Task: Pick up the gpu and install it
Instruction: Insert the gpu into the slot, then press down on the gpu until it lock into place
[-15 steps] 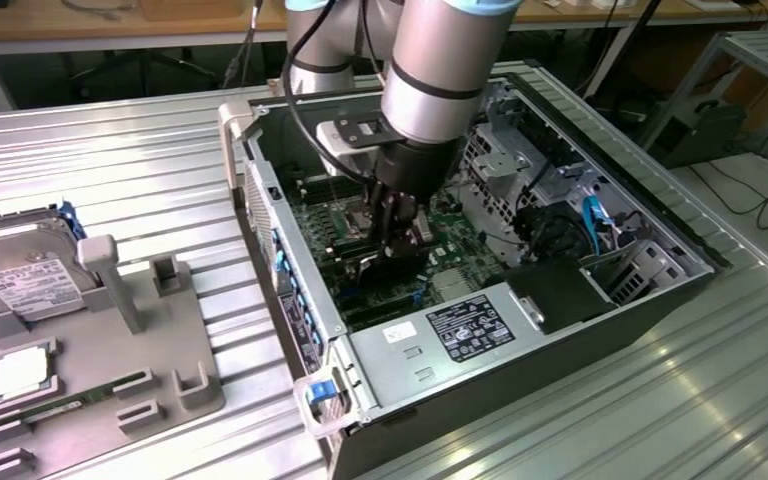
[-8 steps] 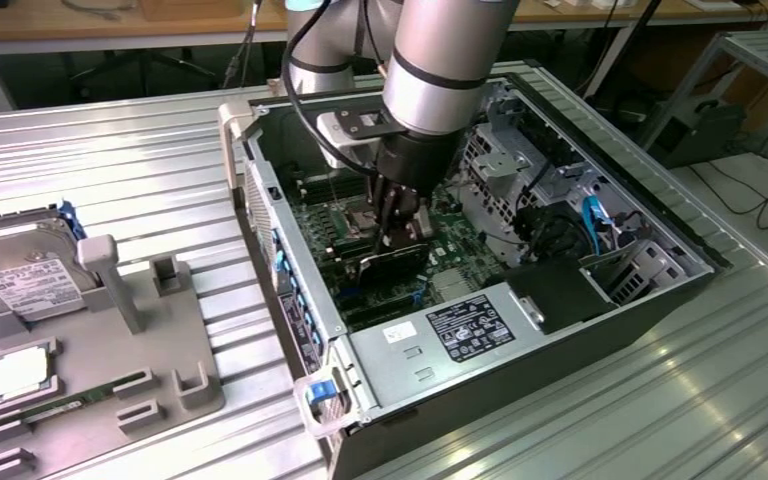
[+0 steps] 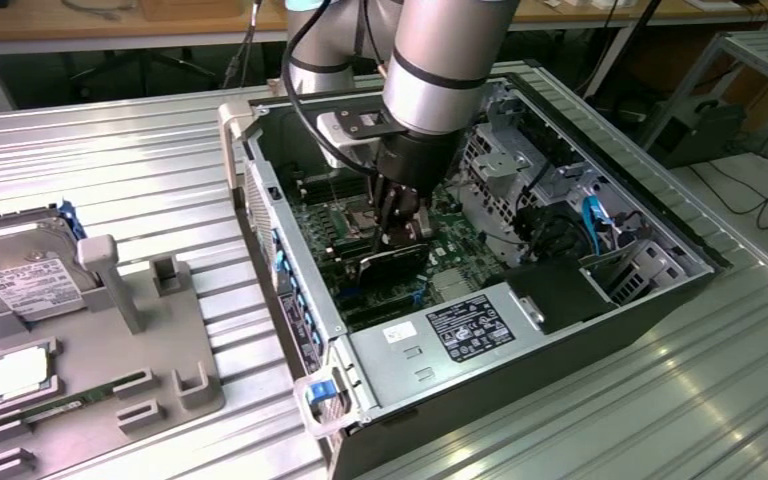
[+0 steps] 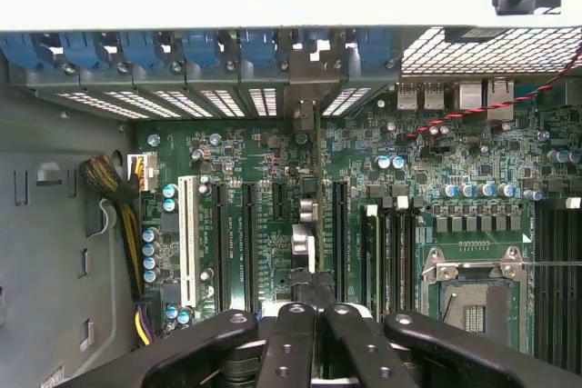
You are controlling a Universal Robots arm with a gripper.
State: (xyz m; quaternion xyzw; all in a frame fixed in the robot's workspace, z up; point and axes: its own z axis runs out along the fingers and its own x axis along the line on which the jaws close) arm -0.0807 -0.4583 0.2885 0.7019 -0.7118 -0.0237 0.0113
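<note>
Reaching down from above, the robot arm (image 3: pixel 418 70) stood inside an open computer case (image 3: pixel 518 330) that lay on its side on a ribbed metal table (image 3: pixel 117 170). In the exterior view, the gripper (image 3: pixel 402 236) was closed just above the top edge of the gpu (image 3: pixel 391 268), a thin dark card standing on edge over the green motherboard (image 3: pixel 458 245). Whether the card's lower edge was fully seated in its slot could not be told. A grey power supply with a white label (image 3: pixel 471 325) sat just beside the card, toward the case's near end. On the exterior view's left, well apart from the case, a grey parts holder (image 3: pixel 144 330) carried a silver hard drive (image 3: pixel 31 280) and a slim green memory stick (image 3: pixel 57 408).

From the wrist view, the black fingers (image 4: pixel 293 343) sat pressed close together, just above the card, seen edge-on as a thin dark strip (image 4: pixel 307 265) running between two black expansion slots. Its silvery bracket end (image 4: pixel 305 102) met the row of blue slot clips (image 4: pixel 182 47) along the case's rear wall. A white slot (image 4: pixel 188 238), an empty processor socket (image 4: pixel 473 293) and a bundle of yellow and black wires (image 4: pixel 118 188) lay around it.
</note>
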